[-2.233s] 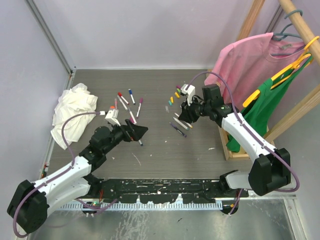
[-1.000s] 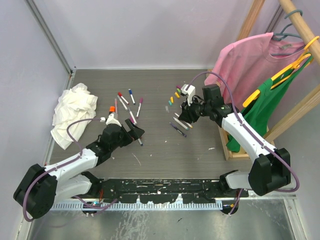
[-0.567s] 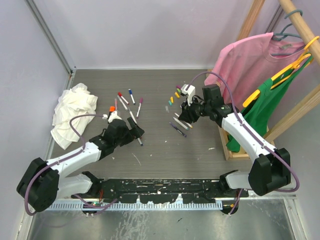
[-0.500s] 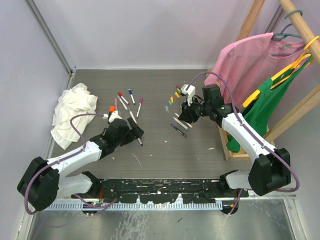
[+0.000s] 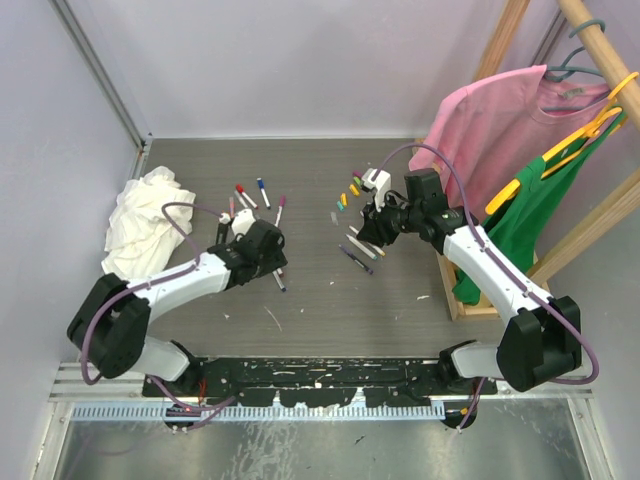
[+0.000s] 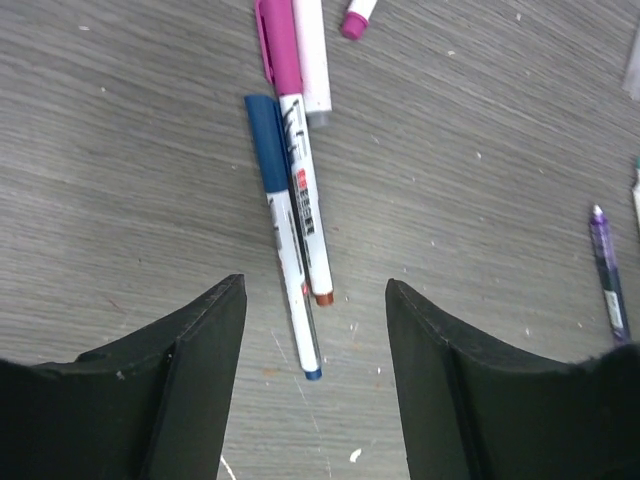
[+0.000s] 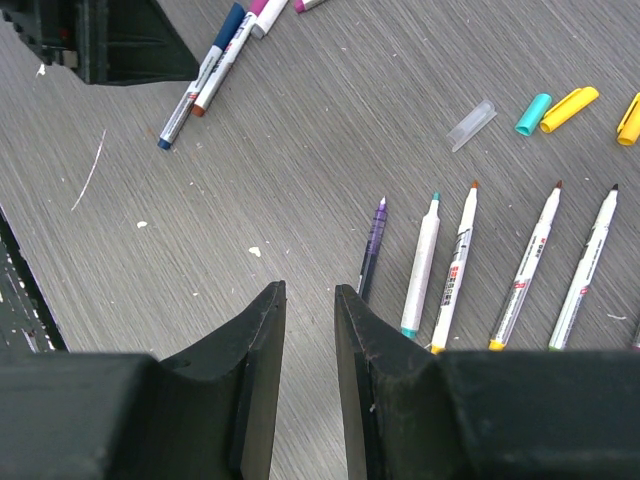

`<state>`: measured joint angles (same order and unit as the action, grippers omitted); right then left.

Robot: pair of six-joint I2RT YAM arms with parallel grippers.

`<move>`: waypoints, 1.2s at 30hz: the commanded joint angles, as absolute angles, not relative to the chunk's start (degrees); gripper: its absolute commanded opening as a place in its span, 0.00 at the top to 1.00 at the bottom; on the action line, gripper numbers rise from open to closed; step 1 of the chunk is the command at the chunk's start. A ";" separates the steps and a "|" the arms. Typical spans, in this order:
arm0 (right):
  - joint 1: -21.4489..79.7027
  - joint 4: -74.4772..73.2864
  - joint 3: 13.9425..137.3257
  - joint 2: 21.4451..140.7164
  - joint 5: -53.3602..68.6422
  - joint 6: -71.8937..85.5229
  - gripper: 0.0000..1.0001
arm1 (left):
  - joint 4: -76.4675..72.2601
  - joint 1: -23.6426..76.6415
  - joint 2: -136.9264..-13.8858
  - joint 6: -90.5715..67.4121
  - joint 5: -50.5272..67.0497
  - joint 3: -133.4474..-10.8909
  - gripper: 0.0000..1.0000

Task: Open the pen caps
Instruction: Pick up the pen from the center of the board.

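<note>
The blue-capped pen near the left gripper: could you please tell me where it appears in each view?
Top external: the blue-capped pen lies left of centre.
Left wrist: the pen is central, cap uppermost.
Right wrist: the pen is top left.
Shared landmark: the purple pen, right of it everywhere.

A lab test booth (robot rig): bare lilac walls (image 5: 300, 60), wood-grain table (image 5: 320, 180), wooden garment rack (image 5: 592, 35).
</note>
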<state>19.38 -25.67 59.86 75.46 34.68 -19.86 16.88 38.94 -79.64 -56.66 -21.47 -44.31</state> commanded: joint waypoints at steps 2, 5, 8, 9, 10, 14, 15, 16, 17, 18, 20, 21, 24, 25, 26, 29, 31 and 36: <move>19.14 -23.76 60.20 74.05 35.95 -20.76 0.68 | 22.19 39.11 -85.35 -55.91 -26.73 -50.98 0.45; 19.09 -23.81 60.16 74.01 36.04 -20.78 0.68 | 22.91 39.11 -88.03 -55.55 -26.92 -53.20 0.51; 19.03 -23.80 60.12 74.11 36.04 -20.90 0.68 | 22.45 39.10 -90.08 -55.36 -26.82 -53.92 0.55; 19.06 -23.82 60.12 74.14 36.10 -20.92 0.68 | 22.42 39.09 -90.69 -55.14 -26.61 -54.27 0.56; 19.03 -23.77 60.07 74.10 36.12 -20.92 0.68 | 22.53 39.04 -91.27 -54.98 -26.53 -54.56 0.58; 19.04 -23.86 60.05 74.13 36.20 -20.95 0.68 | 22.90 39.09 -92.74 -54.76 -26.09 -55.08 0.67; 19.07 -23.88 60.11 74.11 36.21 -20.92 0.68 | 22.74 39.03 -92.86 -54.67 -26.03 -54.96 0.68; 19.04 -23.85 60.12 74.17 36.21 -20.92 0.68 | 22.62 39.07 -92.90 -54.59 -25.94 -54.81 0.70; 19.07 -23.87 60.07 74.18 36.21 -20.92 0.68 | 22.51 39.08 -92.91 -54.59 -25.97 -54.62 0.71; 19.06 -23.90 60.08 74.20 36.25 -20.87 0.68 | 22.42 39.03 -92.90 -54.64 -26.02 -54.56 0.73; 19.04 -23.85 60.12 74.18 36.30 -20.92 0.68 | 22.41 39.06 -92.75 -54.58 -26.17 -54.28 0.76; 19.01 -23.90 60.12 74.21 36.30 -20.92 0.68 | 22.46 39.09 -92.68 -54.59 -26.25 -54.26 0.76; 19.05 -23.90 60.06 74.23 36.28 -20.92 0.68 | 22.50 39.06 -92.64 -54.56 -26.54 -53.93 0.81; 19.04 -23.91 60.07 74.19 36.30 -20.91 0.68 | 22.50 39.04 -92.64 -54.56 -26.59 -53.88 0.82; 19.02 -23.91 60.06 74.20 36.30 -20.89 0.68 | 22.50 39.05 -92.70 -54.58 -26.55 -53.87 0.83; 19.05 -23.88 60.07 74.18 36.30 -20.90 0.68 | 22.59 38.96 -92.80 -54.57 -26.54 -53.47 0.84; 19.05 -23.89 60.04 74.27 36.30 -20.92 0.68 | 22.50 38.97 -92.96 -54.58 -26.61 -53.26 0.84; 19.02 -23.90 60.10 74.29 36.30 -20.87 0.68 | 22.41 38.99 -93.30 -54.36 -26.54 -53.05 0.84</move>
